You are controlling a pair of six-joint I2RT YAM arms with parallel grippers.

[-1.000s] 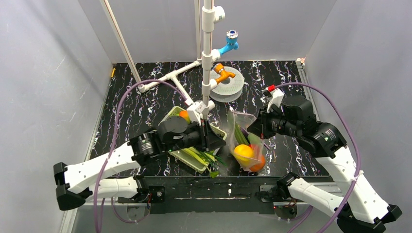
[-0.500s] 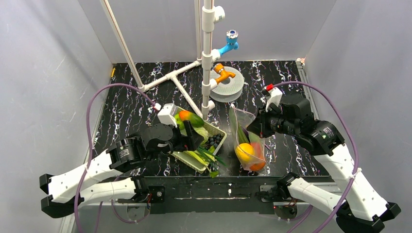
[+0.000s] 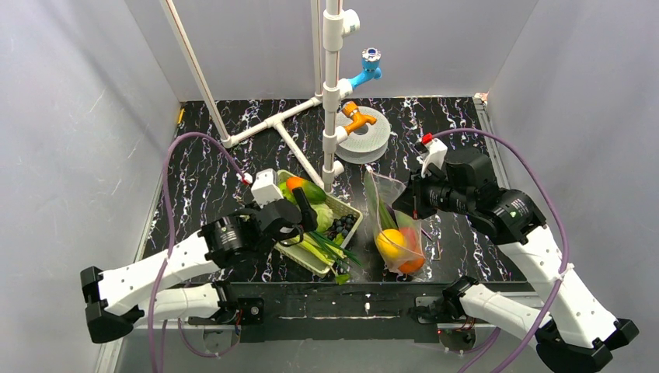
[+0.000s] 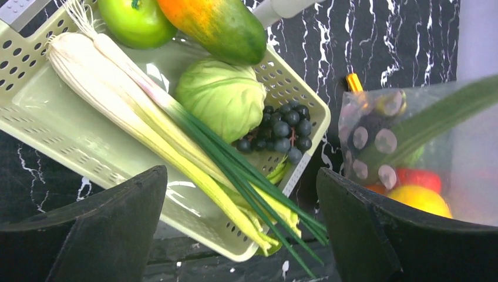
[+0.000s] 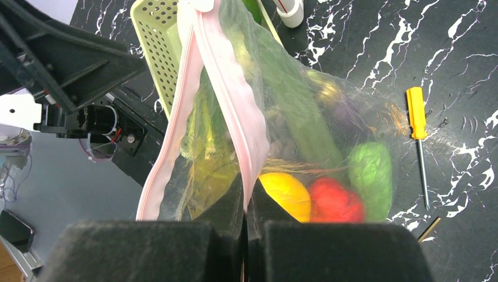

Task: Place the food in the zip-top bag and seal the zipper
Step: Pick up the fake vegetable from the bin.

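Observation:
The zip-top bag (image 3: 395,225) stands upright right of the basket, and my right gripper (image 3: 406,203) is shut on its pinkish zipper (image 5: 235,100); the mouth gapes to the left of the pinch. Through the clear bag (image 5: 305,111) I see food: a yellow fruit (image 5: 285,194), a red piece (image 5: 335,200) and green pieces (image 5: 370,173). In the top view an orange fruit (image 3: 413,263) lies at the bag's bottom. My left gripper (image 4: 239,176) is open and holds nothing. It hovers over the near end of the basket (image 3: 305,259), left of the bag (image 4: 405,147).
The pale green basket (image 4: 64,141) holds a leek (image 4: 170,123), a cabbage (image 4: 220,97), dark grapes (image 4: 283,130), a green apple (image 4: 132,20) and an orange-green fruit (image 4: 214,23). A yellow-handled screwdriver (image 5: 418,117) lies right of the bag. A white pipe frame (image 3: 332,85) and a grey spool (image 3: 365,136) stand behind.
My left gripper has opened and drawn back leftward from the bag's mouth to over the basket. The right gripper has kept its hold on the zipper, with the bag barely shifted.

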